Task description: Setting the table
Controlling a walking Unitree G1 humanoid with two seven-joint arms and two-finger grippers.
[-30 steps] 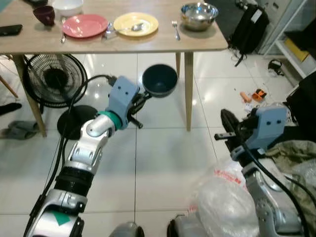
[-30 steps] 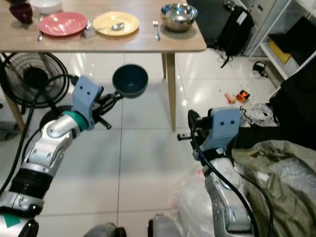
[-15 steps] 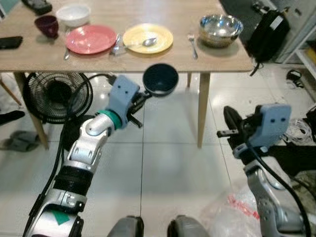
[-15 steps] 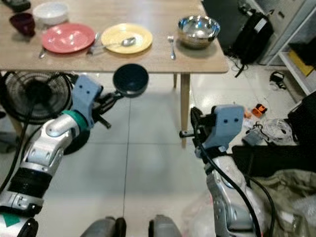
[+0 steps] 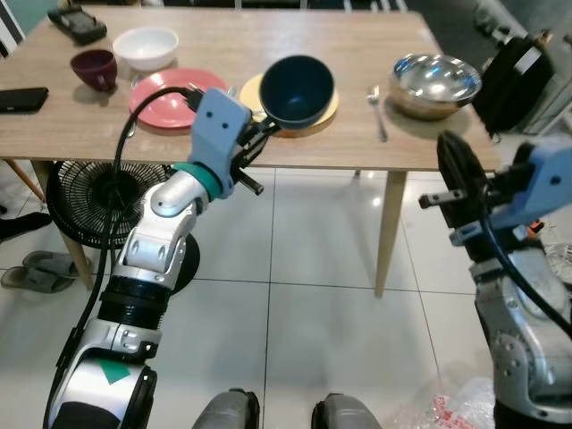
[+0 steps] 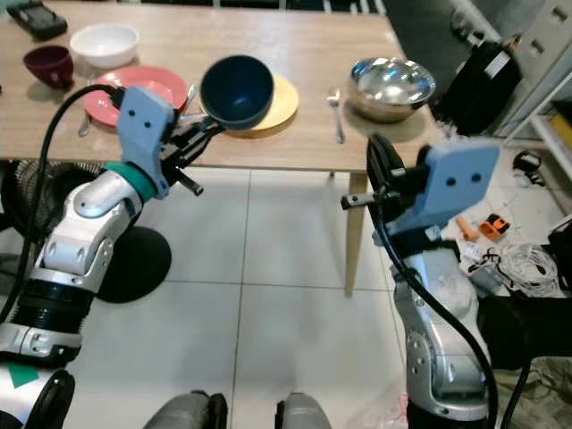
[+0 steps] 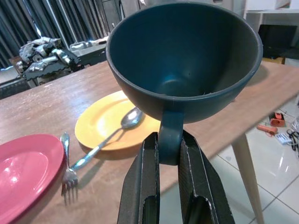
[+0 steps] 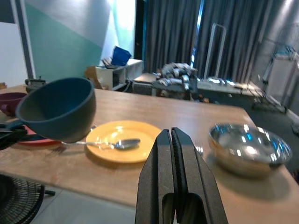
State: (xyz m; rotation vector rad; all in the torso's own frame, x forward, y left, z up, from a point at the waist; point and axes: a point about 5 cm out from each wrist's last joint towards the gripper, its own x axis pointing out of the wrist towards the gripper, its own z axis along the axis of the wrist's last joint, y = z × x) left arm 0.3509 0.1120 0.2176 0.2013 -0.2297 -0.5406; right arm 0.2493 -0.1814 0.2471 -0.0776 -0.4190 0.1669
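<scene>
My left gripper [image 5: 265,124] is shut on the handle of a dark blue bowl [image 5: 298,89] and holds it in the air, tilted, over the near edge of the wooden table [image 5: 357,36]. Right under the bowl lies a yellow plate [image 5: 327,111] with a spoon [image 7: 117,135] on it. The left wrist view shows the fingers [image 7: 140,186] pinching the handle below the bowl [image 7: 184,60]. My right gripper [image 6: 377,147] is shut on nothing and stays in front of the table's right end, pointing towards a steel bowl [image 5: 436,80].
On the table are a pink plate [image 5: 161,89], a white bowl [image 5: 146,46], a maroon cup [image 5: 94,67], a fork [image 5: 377,98], a phone [image 5: 20,98] and a black remote [image 5: 76,22]. A fan [image 5: 98,206] stands beneath. A black backpack [image 5: 518,67] sits at the right.
The view has risen and closed in on the table. My left gripper has carried the blue bowl from below the table's edge up over the yellow plate. My right arm has risen too.
</scene>
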